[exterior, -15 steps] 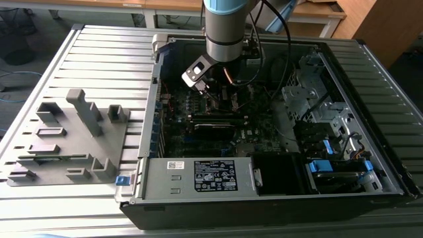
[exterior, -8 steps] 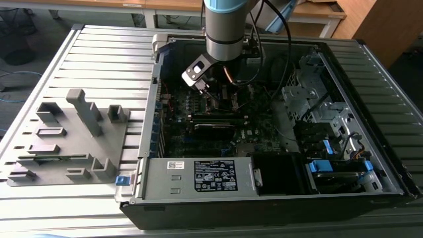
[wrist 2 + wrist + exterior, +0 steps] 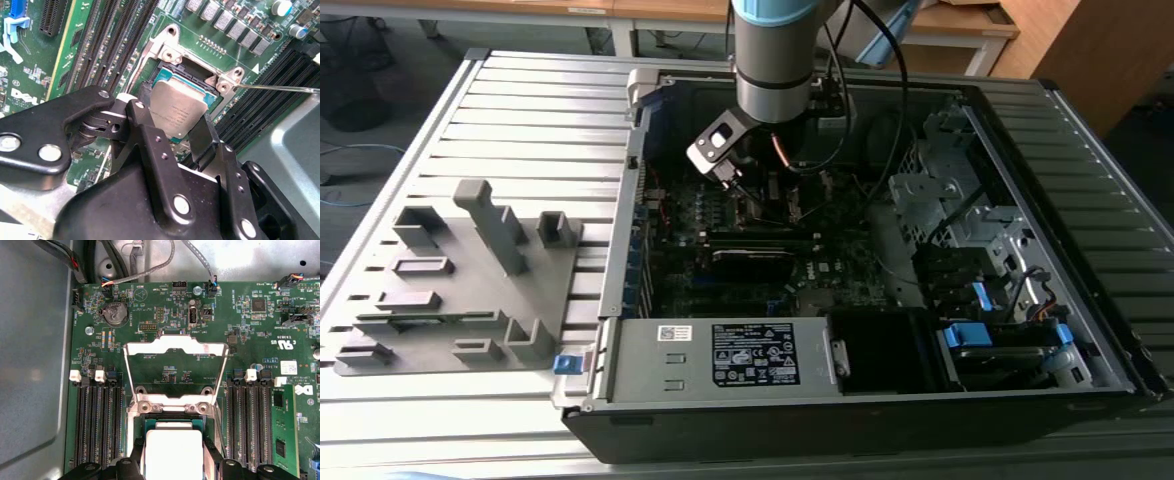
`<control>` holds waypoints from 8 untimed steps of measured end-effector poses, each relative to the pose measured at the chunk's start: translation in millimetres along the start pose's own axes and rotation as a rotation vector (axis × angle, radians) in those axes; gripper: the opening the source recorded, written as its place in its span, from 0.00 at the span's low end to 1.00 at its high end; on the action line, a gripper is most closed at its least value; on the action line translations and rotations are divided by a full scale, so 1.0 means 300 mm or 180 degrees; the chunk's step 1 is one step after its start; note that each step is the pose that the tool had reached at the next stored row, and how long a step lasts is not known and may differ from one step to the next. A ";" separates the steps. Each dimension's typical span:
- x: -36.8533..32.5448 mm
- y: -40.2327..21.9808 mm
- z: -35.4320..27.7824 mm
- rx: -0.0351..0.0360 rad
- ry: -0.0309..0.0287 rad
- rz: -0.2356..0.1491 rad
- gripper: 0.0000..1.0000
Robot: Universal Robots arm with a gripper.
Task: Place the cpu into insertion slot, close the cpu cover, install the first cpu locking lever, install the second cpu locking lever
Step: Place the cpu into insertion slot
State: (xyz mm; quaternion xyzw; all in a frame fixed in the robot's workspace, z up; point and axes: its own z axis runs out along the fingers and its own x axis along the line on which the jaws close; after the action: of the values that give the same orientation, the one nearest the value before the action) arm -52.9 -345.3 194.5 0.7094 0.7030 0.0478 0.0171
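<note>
Black hand (image 3: pixel 174 116) pinches the flat, square, dull-silvery cpu (image 3: pixel 180 102) at the dark insertion slot (image 3: pixel 192 74); the thin metal cpu cover (image 3: pixel 175 342) stands open.

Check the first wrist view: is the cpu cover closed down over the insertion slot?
No, the cpu cover stands swung open, its window framing bare green board beyond the insertion slot.

A robotics lab: slatted metal workbench (image 3: pixel 520 110), opened computer case (image 3: pixel 854 420), grey parts fixture (image 3: pixel 454 290), wooden desks (image 3: pixel 961 22) behind.
</note>
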 end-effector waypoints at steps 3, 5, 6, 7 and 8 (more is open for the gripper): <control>0.000 0.002 0.001 0.0000 0.0000 0.0000 0.54; 0.000 0.002 0.001 0.0000 0.0000 0.0000 0.54; 0.000 0.002 0.001 0.0000 0.0000 0.0000 0.54; 0.000 0.002 0.002 0.0000 0.0001 0.0000 0.54; 0.000 0.002 0.004 0.0000 0.0001 0.0000 0.54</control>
State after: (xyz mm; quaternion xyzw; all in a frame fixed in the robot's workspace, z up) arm -52.1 -345.2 193.3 0.7094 0.7029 0.0480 0.0170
